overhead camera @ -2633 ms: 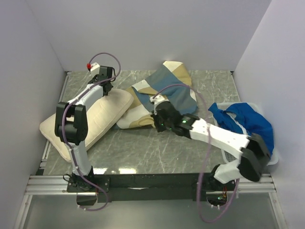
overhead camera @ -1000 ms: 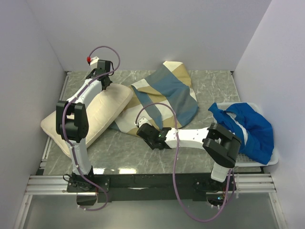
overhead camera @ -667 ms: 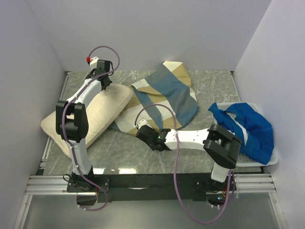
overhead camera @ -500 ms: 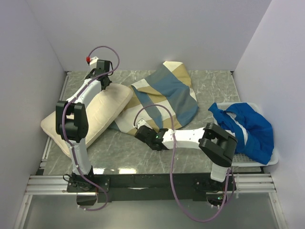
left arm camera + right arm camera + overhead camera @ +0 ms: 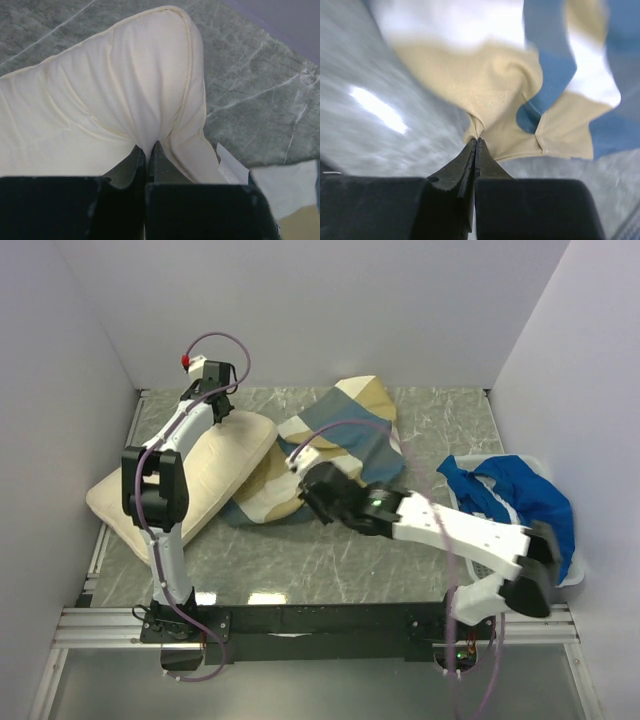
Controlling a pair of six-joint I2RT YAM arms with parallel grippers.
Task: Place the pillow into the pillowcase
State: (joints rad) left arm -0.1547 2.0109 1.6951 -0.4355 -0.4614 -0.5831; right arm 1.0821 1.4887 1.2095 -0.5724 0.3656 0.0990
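**Tabletop**: grey marbled surface, walled on three sides.

**Item 1, pillow**: plain cream, soft. It lies slantwise over the left part of the tabletop with its far right end held up, its long axis running from near left to far right. Its right-hand edge touches the left border of item 3.

**Item 2, left fingers**: clenched on the pillow. The black tips are pressed together over the pillow's far right corner. A pinched fold of cream fabric runs down between them, and the piped seam of that corner bulges up just beyond the tips. The rest of the pillow spreads away to the left of the fingers.

**Item 3, pillowcase**: limp cover in tan, slate-blue and white blocks. It is rumpled at the middle of the tabletop, just right of the pillow, with its far end bunched up. The pillow is wholly outside it.

**Item 4, right fingers**: clenched on the pillowcase. The tips meet on a gathered point of tan fabric at the cover's near edge, and the cloth fans out above and to the right of them. Bare tabletop lies to their left.

**Item 5, blue cloth**: bright royal blue with white, heaped in a white basket at the far right, well apart from both pairs of fingers.
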